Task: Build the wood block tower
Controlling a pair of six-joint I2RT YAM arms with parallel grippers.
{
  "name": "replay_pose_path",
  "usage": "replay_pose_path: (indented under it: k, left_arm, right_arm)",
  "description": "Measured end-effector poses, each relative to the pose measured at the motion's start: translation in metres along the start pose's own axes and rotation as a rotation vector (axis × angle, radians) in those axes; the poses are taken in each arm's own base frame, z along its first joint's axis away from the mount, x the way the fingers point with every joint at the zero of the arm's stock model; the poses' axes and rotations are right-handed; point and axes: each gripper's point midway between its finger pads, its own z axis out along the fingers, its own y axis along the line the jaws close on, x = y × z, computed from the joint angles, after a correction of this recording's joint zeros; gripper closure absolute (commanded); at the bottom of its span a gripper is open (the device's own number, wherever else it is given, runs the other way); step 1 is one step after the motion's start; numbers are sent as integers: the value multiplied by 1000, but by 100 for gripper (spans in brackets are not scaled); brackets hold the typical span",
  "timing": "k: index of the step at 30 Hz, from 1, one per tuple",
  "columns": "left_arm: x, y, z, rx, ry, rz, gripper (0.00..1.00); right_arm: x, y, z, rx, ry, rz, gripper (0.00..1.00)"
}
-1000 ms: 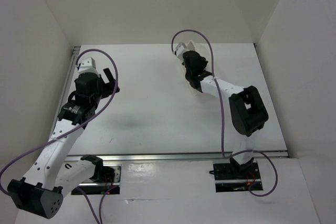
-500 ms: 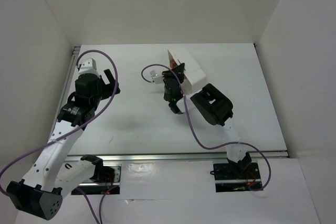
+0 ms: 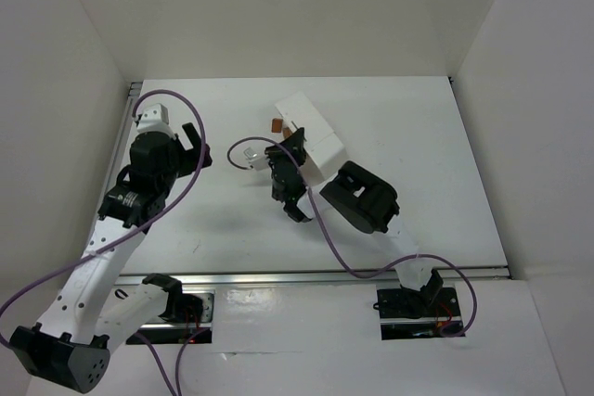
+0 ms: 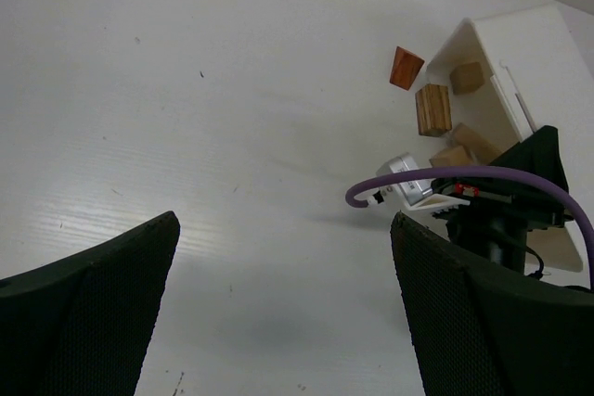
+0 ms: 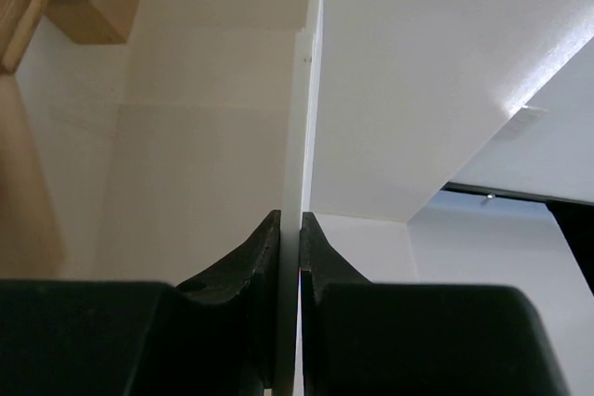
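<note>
Cataloguing right gripper (image 5: 289,222) clenched on a wall of the white tray (image 3: 316,132), left gripper (image 4: 285,229) spread wide, well left of tray, wood blocks (image 4: 432,109) loose at tray's open end, several in left wrist view, from above we find only the reddish-brown block (image 3: 276,124) and one beside it, tray interior mostly hidden there.

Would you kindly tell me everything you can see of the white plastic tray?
The white tray is a smooth, rectangular, thin-walled plastic box lying diagonally near the middle of the table. It appears tipped onto its side. The right gripper is shut on one thin wall, a finger on each face. Inside sit light-tan blocks; a striped tan block lies at its mouth, and a reddish-brown block just outside.
</note>
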Motion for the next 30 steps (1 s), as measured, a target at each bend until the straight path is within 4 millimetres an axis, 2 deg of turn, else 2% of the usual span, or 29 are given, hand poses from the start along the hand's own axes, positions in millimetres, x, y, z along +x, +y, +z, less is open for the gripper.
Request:
replay_pose_path:
  k: [7, 12, 23, 25, 27, 28, 30]
  left_arm:
    - [0, -4, -3, 25, 0, -3, 0]
    - [-3, -7, -8, 52, -13, -9, 0]
    - [-4, -14, -10, 90, -12, -14, 0]
    - [-3, -15, -11, 93, -11, -14, 0]
    - [-3, -15, -11, 98, -10, -14, 0]
    - [-3, -16, -11, 101, -10, -14, 0]
    - [-3, -17, -11, 106, -9, -15, 0]
  right_arm:
    - [-15, 6, -9, -45, 1, 63, 100]
    - [-39, 6, -11, -116, 9, 140, 100]
    - [-72, 19, -11, -215, 72, 174, 100]
    - [-80, 33, -16, -240, 60, 174, 100]
    - [-85, 64, -25, -293, 55, 98, 100]
    - [-80, 84, -30, -315, 87, 42, 100]
    - [-76, 86, -35, -308, 130, 62, 100]
